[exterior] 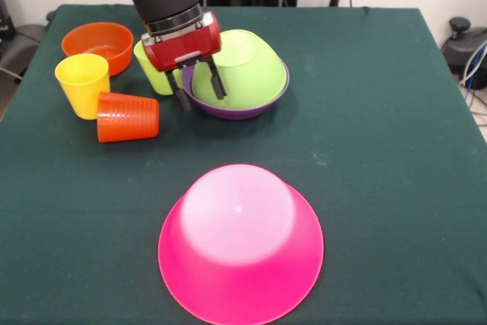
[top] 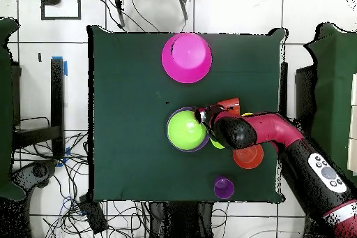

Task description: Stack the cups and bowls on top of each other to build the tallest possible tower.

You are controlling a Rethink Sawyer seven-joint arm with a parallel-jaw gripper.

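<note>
We see the gripper (exterior: 199, 89) with fingers apart straddling the purple bowl's (exterior: 236, 109) nine o'clock rim, the green bowl (exterior: 240, 74) tilted inside it, and the pink bowl (exterior: 240, 245) upside down at six o'clock.

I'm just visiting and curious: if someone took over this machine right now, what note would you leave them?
Hand: open, empty, its fingers straddling the purple bowl's rim.
Done: lime green bowl sits tilted inside the purple one.
Loose: pink bowl upside down, alone; orange-red cup on its side beside the upright yellow cup; orange bowl; lime green cup; purple cup.
Left: nearly all stacking.
</note>
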